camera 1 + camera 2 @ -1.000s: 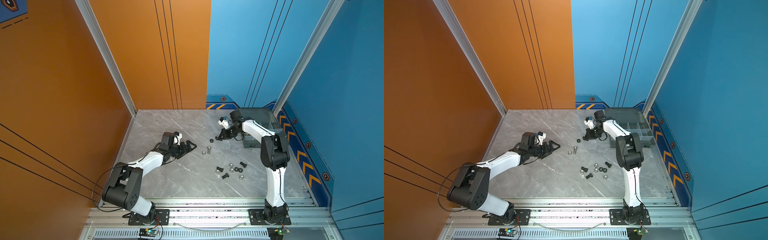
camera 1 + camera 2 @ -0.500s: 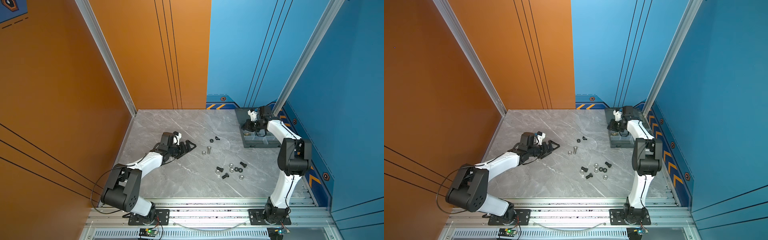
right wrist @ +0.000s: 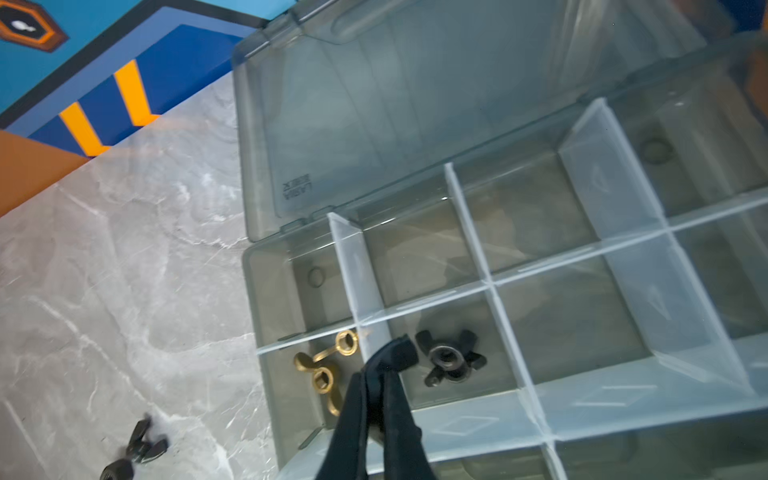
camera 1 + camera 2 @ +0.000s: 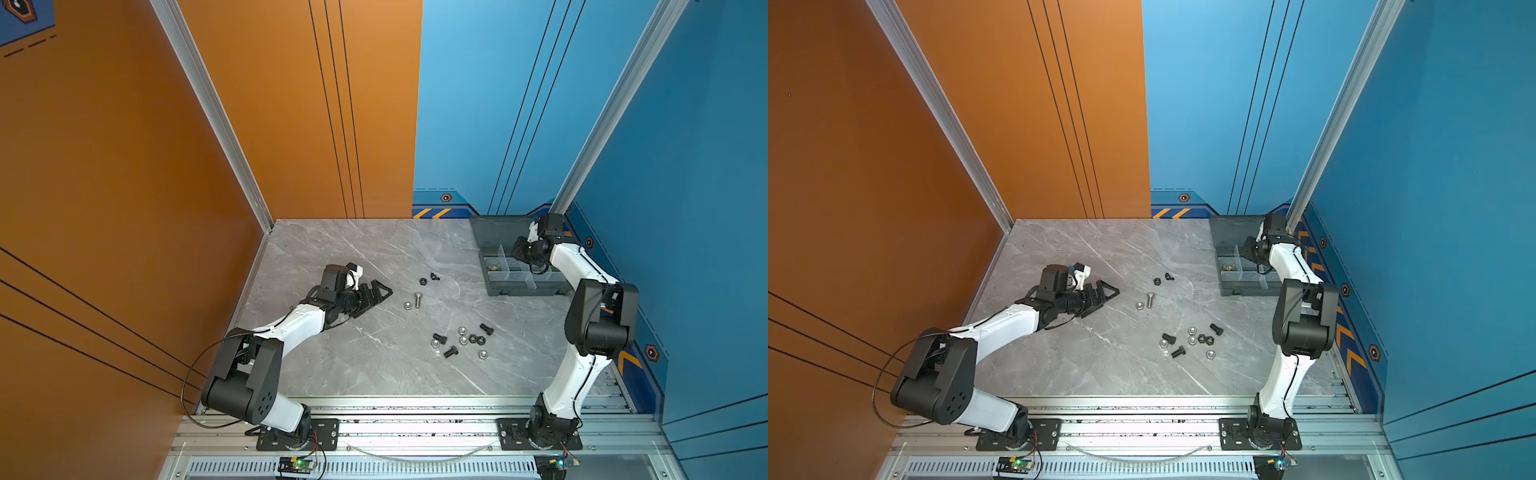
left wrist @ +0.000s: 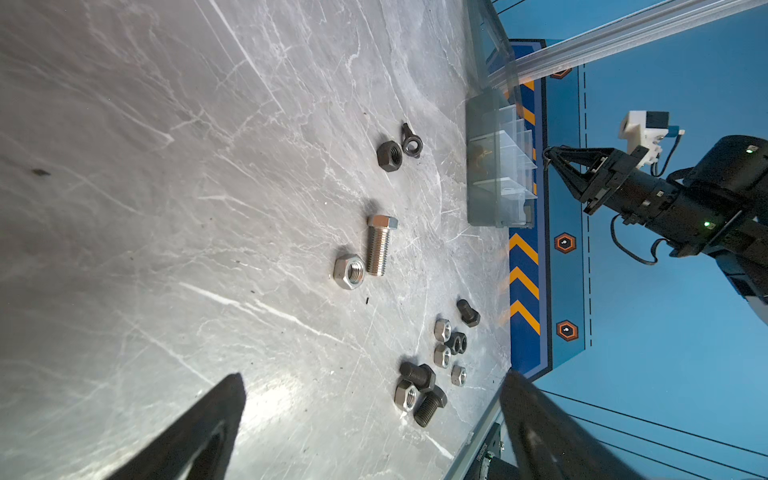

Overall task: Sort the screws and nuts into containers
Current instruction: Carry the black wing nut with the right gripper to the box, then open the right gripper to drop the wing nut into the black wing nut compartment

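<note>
The grey organiser box [image 4: 525,287] lies open at the back right, its containers split by pale dividers. My right gripper [image 3: 395,353] hangs over it, shut on a small black piece that looks like a black wing nut. Below it, one compartment holds brass wing nuts [image 3: 324,365] and the one beside it holds a black wing nut [image 3: 451,359]. Left on the table are a silver bolt [image 4: 417,299], a silver nut [image 4: 408,306], a black hex nut [image 4: 423,281], a black wing nut [image 4: 435,276] and a cluster of screws and nuts [image 4: 461,340]. My left gripper [image 4: 380,293] hangs open above the table, empty.
The box's hinged lid [image 3: 415,104] lies back toward the rear wall. Blue walls stand close behind and to the right of the box. An aluminium rail [image 4: 415,415] runs along the table's front edge.
My right gripper has swung from the black nuts in the middle of the table to above the organiser box, staying shut. The left arm has not moved.
</note>
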